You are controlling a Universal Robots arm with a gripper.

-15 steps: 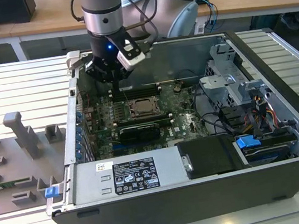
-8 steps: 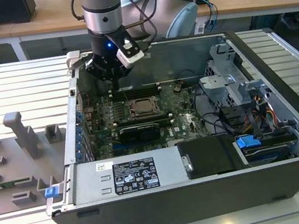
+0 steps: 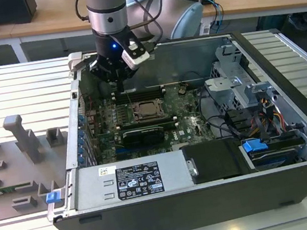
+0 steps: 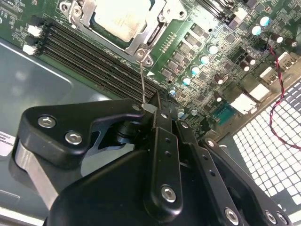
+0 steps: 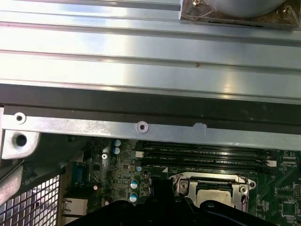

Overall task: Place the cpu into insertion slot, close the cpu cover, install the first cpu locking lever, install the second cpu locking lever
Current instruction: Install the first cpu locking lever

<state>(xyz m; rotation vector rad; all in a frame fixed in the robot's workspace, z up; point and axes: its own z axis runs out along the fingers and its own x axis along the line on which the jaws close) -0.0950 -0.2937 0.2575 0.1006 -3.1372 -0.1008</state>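
Observation:
The cpu [image 4: 123, 19] lies flat in the insertion slot [image 3: 136, 117] on the green motherboard, its pale metal top showing. The cpu cover [image 4: 154, 34], a silvery frame, lies down around it; both also appear in the first wrist view, cpu [image 5: 214, 194] and cover [image 5: 181, 181]. A thin wire locking lever [image 4: 142, 80] rises from the socket's corner up to my gripper [image 4: 149, 109], which is shut on the lever's flat tip. In the exterior view the gripper [image 3: 122, 88] hangs just behind the socket, inside the open computer case.
Long black memory slots [image 4: 94, 56] run beside the socket, under the gripper. The case's metal wall [image 5: 141, 127] stands close behind. A power supply [image 3: 134, 181], a drive cage [image 3: 242, 90] and cables [image 3: 269, 115] fill the case's front and right. Grey fixtures [image 3: 24, 140] sit on the table.

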